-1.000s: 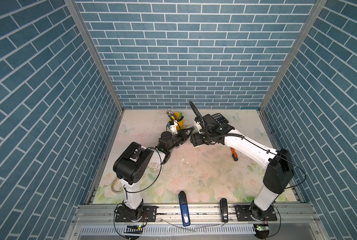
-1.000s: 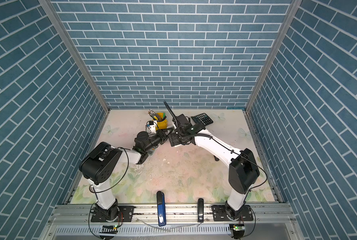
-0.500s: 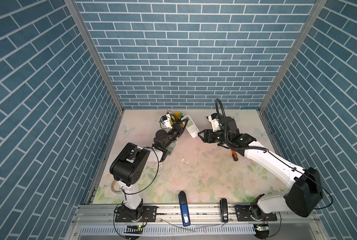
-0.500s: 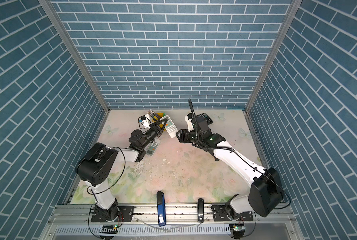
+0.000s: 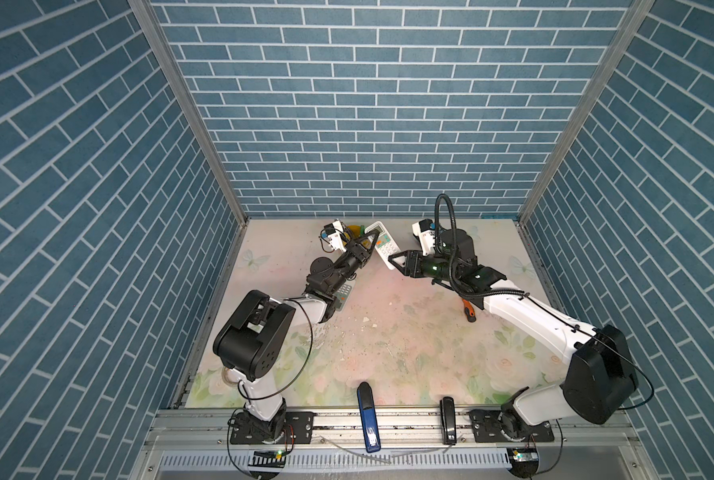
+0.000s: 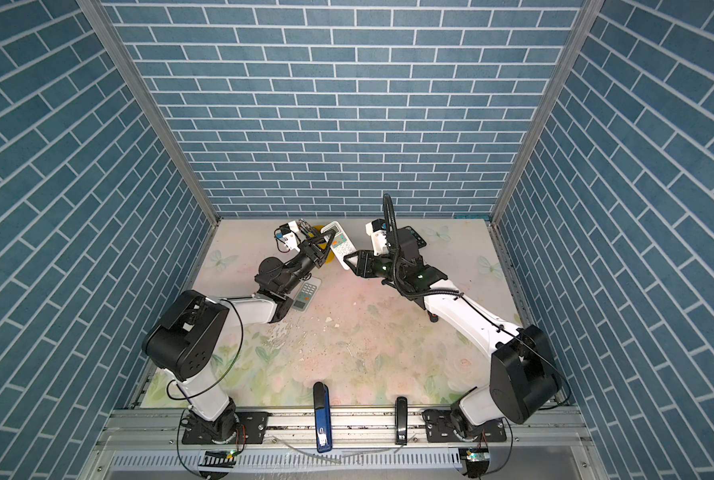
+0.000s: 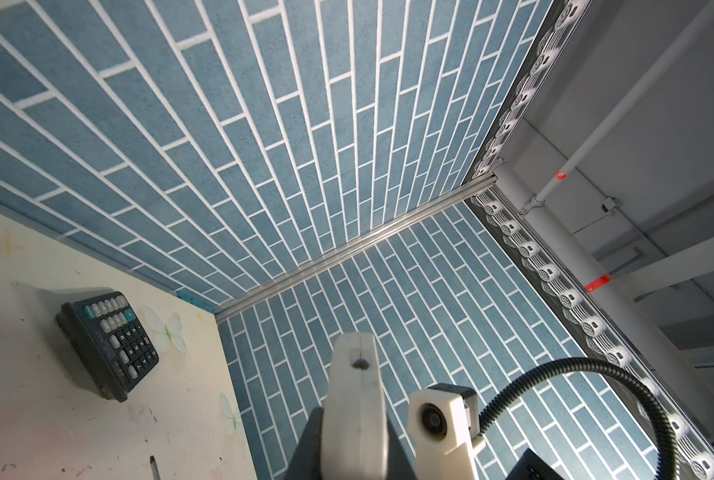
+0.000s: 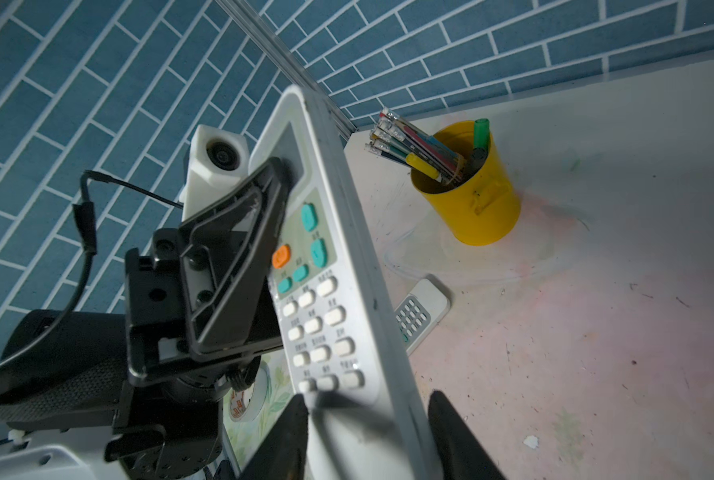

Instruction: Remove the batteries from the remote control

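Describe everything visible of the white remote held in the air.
The white remote is a long, slim plastic handset: grey screen window, teal and orange keys, rows of white keys. It hangs tilted in the air near the yellow pen cup. The left gripper clamps its screen end, one finger across the face. The right gripper straddles its other end; contact is unclear. Its back is hidden.

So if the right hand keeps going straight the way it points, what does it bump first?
The white remote control. Its near end sits between the fingers of the right hand, and the left hand holds it up in the air.
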Tool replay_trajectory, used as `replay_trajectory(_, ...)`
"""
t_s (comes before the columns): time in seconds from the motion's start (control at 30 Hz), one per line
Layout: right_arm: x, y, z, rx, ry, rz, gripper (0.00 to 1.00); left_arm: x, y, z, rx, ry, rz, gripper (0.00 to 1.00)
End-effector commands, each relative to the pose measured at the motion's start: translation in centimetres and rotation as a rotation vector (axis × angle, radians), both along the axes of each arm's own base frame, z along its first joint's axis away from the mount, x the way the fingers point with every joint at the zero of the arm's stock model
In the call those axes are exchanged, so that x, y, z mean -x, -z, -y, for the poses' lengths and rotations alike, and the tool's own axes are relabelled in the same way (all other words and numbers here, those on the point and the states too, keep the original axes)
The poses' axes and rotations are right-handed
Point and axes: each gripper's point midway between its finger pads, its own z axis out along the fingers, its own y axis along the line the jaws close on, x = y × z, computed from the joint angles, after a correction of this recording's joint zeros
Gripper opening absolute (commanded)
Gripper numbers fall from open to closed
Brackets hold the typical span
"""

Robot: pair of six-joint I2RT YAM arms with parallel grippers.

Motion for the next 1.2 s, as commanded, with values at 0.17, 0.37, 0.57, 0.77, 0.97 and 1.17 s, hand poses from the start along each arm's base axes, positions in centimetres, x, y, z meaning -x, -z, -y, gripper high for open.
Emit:
replay_trajectory(0.17,0.5,-0.4,-0.9,-0.090,-0.069,-0.002,0.44,0.7,-2.5,0.8,0.035,0.019,0.071,0.00)
replay_trajectory(0.37,0.7,-1.4,-1.0,-0.144,-0.100,0.010,0.38,0.5,-2.2,1.2,0.034,0.024,0.064,0.00)
replay_trajectory(0.57,0.9,-1.7,-1.0,-0.159,-0.118,0.014,0.26,0.3,-1.6,1.5,0.030,0.023,0.054,0.00)
replay_trajectory(0.77,1.2,-1.8,-1.0,-0.167,-0.136,0.011,0.19,-0.2,-1.0,1.8,0.030,0.024,0.039,0.02)
replay_trajectory(0.97,1.3,-1.9,-0.8,-0.168,-0.140,0.014,0.06,-0.5,-0.7,2.0,0.027,0.026,0.035,0.11)
replay_trajectory(1.17,1.3,-1.9,-0.6,-0.151,-0.137,0.018,0.00,-0.6,-0.3,2.0,0.025,0.026,0.026,0.36)
